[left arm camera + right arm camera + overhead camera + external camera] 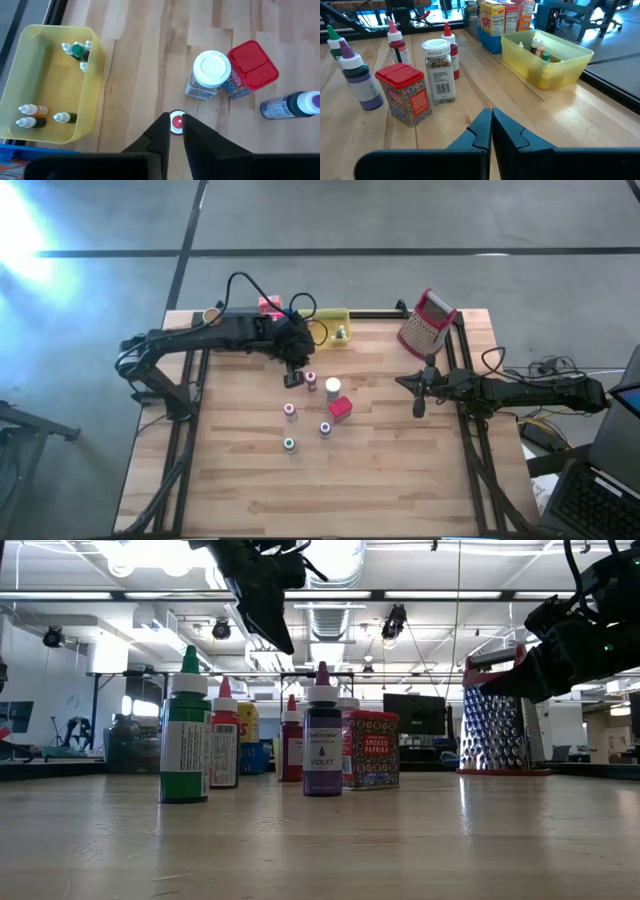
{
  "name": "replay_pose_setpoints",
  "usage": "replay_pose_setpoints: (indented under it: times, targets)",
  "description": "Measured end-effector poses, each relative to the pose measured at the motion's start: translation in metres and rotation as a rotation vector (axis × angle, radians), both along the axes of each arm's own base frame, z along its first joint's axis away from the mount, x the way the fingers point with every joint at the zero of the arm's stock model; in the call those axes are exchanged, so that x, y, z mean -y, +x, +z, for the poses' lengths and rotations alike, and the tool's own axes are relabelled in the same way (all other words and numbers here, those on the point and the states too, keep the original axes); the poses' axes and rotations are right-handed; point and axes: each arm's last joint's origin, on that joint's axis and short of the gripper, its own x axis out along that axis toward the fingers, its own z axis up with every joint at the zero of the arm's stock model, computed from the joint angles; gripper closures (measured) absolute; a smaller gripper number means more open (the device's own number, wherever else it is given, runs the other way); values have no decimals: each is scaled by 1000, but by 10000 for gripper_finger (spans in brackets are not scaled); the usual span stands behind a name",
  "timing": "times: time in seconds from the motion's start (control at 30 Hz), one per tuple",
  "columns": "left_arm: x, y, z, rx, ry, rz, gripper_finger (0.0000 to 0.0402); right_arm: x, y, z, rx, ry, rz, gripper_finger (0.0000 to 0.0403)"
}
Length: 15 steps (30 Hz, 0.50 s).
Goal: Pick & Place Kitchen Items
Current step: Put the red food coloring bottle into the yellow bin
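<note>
Several small kitchen items stand upright on their bases mid-table: a red-capped bottle (pixel 177 123), a white-lidded spice jar (pixel 209 75), a red tin (pixel 251 67), a violet bottle (pixel 322 735), a green bottle (pixel 185 730) and a second red-capped bottle (pixel 224 740). My left gripper (pixel 176 132) hangs in the air over the first red-capped bottle (pixel 291 745), its fingers shut to a narrow slit through which the cap shows. In the low view the fingertips (pixel 283 638) are clear above the bottle's tip. My right gripper (pixel 491 120) waits shut at the table's right side.
A yellow tray (pixel 92 75) with several tiny bottles in it stands at the table's far edge, behind my left gripper. A metal grater with a red handle (pixel 428 320) stands at the far right. Bare wood lies along the near half of the table.
</note>
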Motion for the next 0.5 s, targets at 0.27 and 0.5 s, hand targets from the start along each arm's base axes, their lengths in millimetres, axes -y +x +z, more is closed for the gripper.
replay_pose_setpoints:
  times: [0.27,0.5]
  targets:
    - [0,-1,-1,-9,-9,-2,220,0,0,0,0,0,0,394]
    - [0,-2,-2,-28,-3,15,55,0,0,0,0,0,0,394]
